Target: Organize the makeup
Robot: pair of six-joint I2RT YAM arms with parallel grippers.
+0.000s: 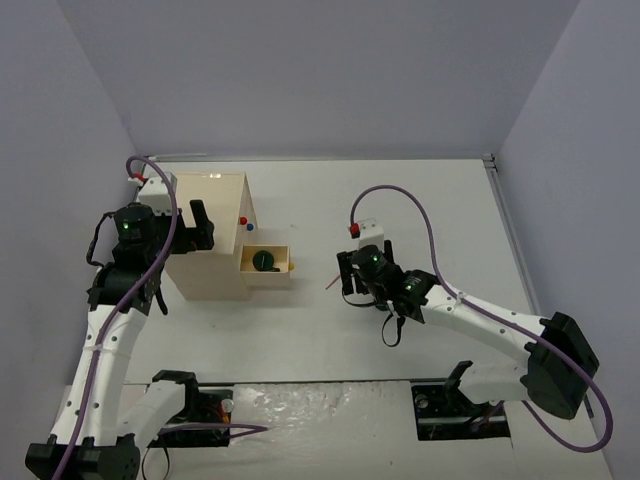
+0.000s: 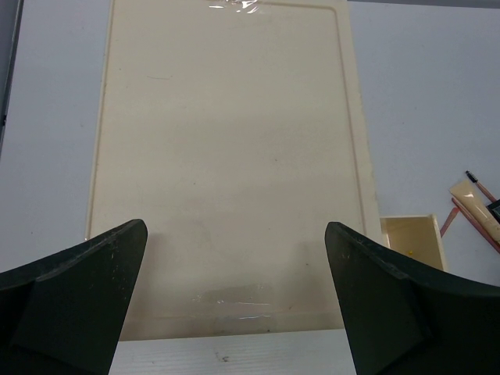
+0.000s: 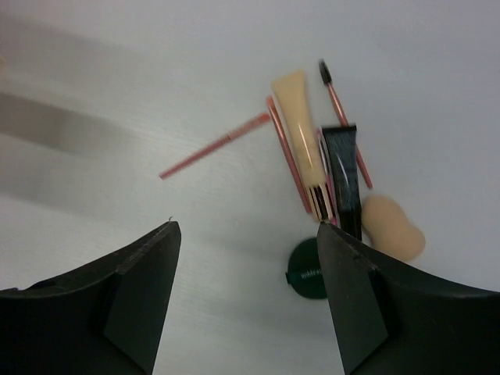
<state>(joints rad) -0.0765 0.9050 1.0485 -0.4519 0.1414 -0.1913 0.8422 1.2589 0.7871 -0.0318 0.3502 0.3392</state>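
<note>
On the tabletop the biggest thing is the cream box off to the left. Its little drawer is pulled out toward the middle, with one dark green compact sitting in it. Your left arm hangs over the box lid, left jaws spread wide with nothing between them, well apart from the rest of the makeup.

The pile is all under your right arm, so that's the nearer one by far. The right jaws are wide apart too and hold nothing. On the right wrist cam the cluster sits ahead of the jaws, over toward the right finger:

- a peach tube and a black tube side by side, long axes pointing roughly away from the jaws
- a beige sponge just beside the black tube
- a second green compact
- a few pink pencils tucked along the tubes

One loose pencil lies ahead and slightly left of centre, on a diagonal, its far end nearly touching the pile. My guess is you'd need to turn the wrist so the jaws cross it.

Heads up: the right finger cuts off part of that compact, and the overhead view hides nearly the whole pile behind the arm. I can't spot any palettes or a white card anywhere. Can't tell how high the jaws sit above the tabletop either.
</note>
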